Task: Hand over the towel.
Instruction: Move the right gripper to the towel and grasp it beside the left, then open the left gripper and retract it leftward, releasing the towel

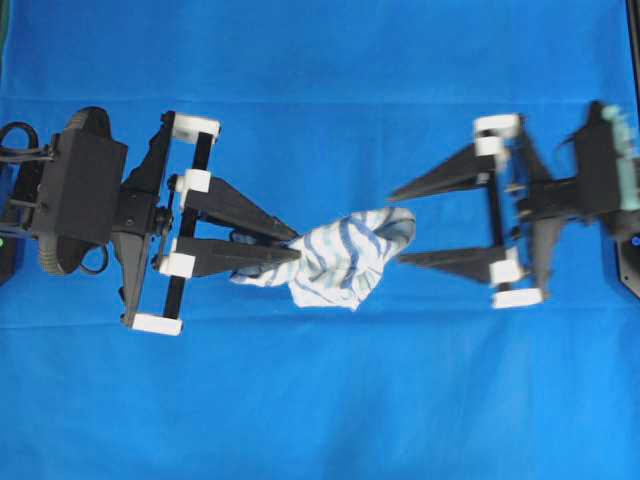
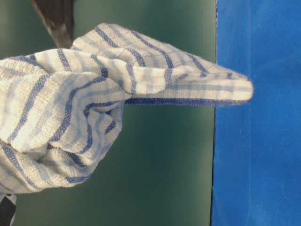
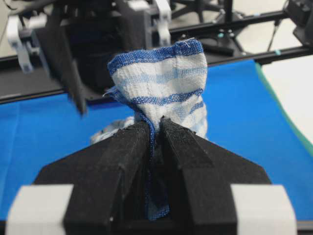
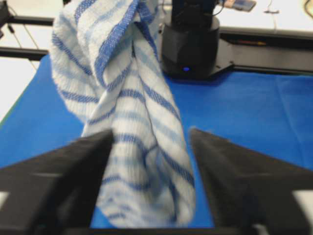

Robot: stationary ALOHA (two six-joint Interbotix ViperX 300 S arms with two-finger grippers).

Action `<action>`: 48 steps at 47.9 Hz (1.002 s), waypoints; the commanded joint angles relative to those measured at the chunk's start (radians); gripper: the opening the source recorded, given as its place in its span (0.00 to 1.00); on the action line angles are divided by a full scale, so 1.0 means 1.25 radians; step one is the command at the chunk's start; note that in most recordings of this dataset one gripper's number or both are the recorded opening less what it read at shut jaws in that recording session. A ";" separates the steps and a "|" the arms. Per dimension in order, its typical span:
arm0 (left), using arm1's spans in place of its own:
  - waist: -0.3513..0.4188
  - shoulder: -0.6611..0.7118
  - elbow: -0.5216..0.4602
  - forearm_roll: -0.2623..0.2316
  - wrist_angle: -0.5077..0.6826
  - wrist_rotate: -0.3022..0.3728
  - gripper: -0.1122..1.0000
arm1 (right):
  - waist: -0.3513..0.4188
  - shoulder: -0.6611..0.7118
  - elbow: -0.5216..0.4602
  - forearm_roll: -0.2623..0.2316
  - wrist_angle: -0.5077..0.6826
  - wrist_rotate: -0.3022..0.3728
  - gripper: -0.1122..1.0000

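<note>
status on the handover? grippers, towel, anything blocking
Left gripper shut on towel, holding it up. Right gripper open, fingers either side of the towel's free end. Nothing in the way.

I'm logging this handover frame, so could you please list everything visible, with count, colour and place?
towel: one, white with blue-grey stripes, bunched at mid-scene, held up off the cloth.
tablecloth: one, plain blue, covering the whole work surface.
left gripper: one, black with white blocks, at the overhead view's left, shut on the towel's edge.
right gripper: one, black with white blocks, at the overhead view's right, open, its fingers on either side of the towel's free end.
</note>
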 commanded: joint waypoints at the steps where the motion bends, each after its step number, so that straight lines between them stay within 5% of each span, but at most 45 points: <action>1: -0.002 -0.010 -0.009 0.001 -0.007 0.001 0.16 | 0.009 0.042 -0.044 0.002 -0.027 0.001 0.74; 26: -0.001 -0.009 -0.006 0.002 -0.006 0.004 0.16 | 0.023 0.260 -0.226 0.002 -0.029 0.009 0.73; 43: -0.002 -0.002 -0.010 0.001 -0.006 0.010 0.16 | 0.023 0.272 -0.242 -0.001 -0.007 0.001 0.72; 48: -0.002 0.018 -0.017 0.001 0.005 0.028 0.16 | 0.025 0.272 -0.242 -0.001 -0.006 -0.002 0.61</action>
